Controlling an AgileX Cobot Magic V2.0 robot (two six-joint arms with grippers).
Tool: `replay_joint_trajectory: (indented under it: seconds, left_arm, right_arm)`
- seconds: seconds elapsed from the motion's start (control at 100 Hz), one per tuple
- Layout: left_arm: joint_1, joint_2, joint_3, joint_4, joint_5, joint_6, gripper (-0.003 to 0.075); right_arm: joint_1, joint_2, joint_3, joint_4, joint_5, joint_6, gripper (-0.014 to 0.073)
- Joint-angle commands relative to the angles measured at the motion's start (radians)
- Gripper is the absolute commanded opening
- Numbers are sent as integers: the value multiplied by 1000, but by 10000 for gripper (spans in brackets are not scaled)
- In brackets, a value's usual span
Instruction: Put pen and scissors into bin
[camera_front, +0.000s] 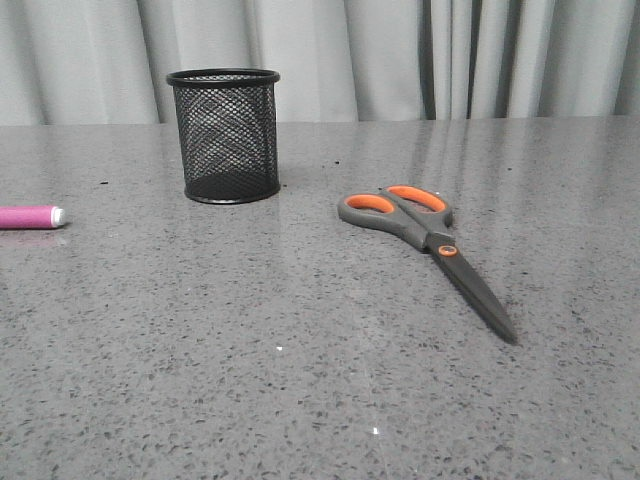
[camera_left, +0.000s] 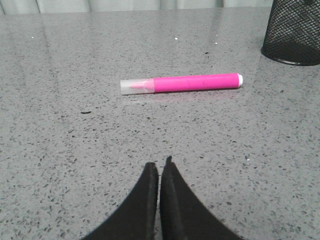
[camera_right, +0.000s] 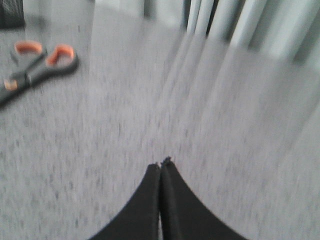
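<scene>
The black mesh bin (camera_front: 224, 135) stands upright at the back left of the grey table; its base also shows in the left wrist view (camera_left: 295, 32). The pink pen (camera_front: 30, 217) lies flat at the left edge, seen whole in the left wrist view (camera_left: 182, 83). The scissors (camera_front: 425, 238) lie closed right of centre, handles toward the back; the right wrist view shows them blurred (camera_right: 37, 62). My left gripper (camera_left: 160, 165) is shut and empty, short of the pen. My right gripper (camera_right: 162, 162) is shut and empty, apart from the scissors. Neither gripper shows in the front view.
The grey speckled table (camera_front: 300, 380) runs back to a grey curtain (camera_front: 400, 55). The right wrist view is blurred by motion.
</scene>
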Motion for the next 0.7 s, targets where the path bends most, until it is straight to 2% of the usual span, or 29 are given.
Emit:
replay_joint_trajectory:
  seconds: [0.0, 0.09, 0.2, 0.25, 0.31, 0.35, 0.5, 0.62, 0.69]
  left_arm:
    - [2, -29, 44, 14, -74, -7, -19]
    - [2, -29, 44, 14, -122, -7, -19]
    - [2, -29, 44, 14, -243, -7, -19]
    - [2, -29, 44, 14, -295, -7, -19]
    - [2, -29, 44, -26, -388, -7, -19]
    - [-1, -29, 44, -110, -438, -7, -19]
    - [-3, -29, 42, -529, -600, -7, -19]
    - [-3, -29, 38, -769, -598, -7, -19]
    - [-3, -29, 28, -834, -571, -7, -18]
  right_arm:
    - [-3, -16, 15, -34, -222, -7, -76]
    - [-3, -16, 15, -34, -364, -7, -76]
    - [-3, -16, 15, -29, -511, -3, -76]
    - [-3, -16, 15, -6, -555, 39, -76]
    - [-3, -16, 15, 100, -582, 146, -76]
    - [-3, -16, 15, 147, -586, 204, -76]
    - [-3, -7, 12, 269, -454, 204, -76]
    - [-3, -7, 12, 320, -425, 204, -63]
    - [-3, -7, -6, 354, -418, 209, -53]
